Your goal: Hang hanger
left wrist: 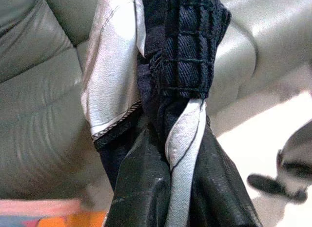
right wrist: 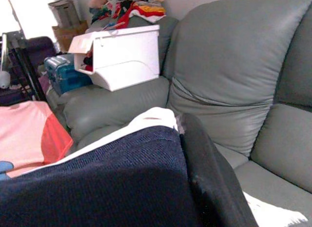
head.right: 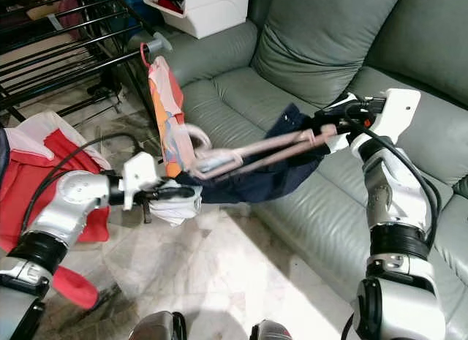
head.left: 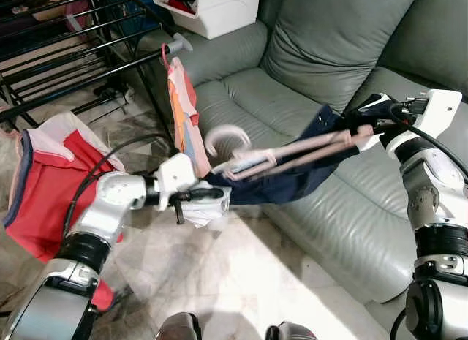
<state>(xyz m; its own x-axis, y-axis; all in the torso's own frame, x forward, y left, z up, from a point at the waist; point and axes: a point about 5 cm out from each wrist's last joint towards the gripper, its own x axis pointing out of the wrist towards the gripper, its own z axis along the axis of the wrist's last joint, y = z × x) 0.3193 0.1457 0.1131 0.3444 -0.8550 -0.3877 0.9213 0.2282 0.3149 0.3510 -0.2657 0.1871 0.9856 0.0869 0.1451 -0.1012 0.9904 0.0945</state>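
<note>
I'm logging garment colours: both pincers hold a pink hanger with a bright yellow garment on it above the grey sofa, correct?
Not quite. The garment on the pink hanger is dark navy, not yellow, as the left eye view shows. The left pincer and right pincer do hold it above the grey sofa.

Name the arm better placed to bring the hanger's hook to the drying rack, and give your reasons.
Left. The left tool grips the navy garment beside the pink hanger at its hook end, on the black drying rack's side. The right tool holds the far end, over the grey sofa.
</note>
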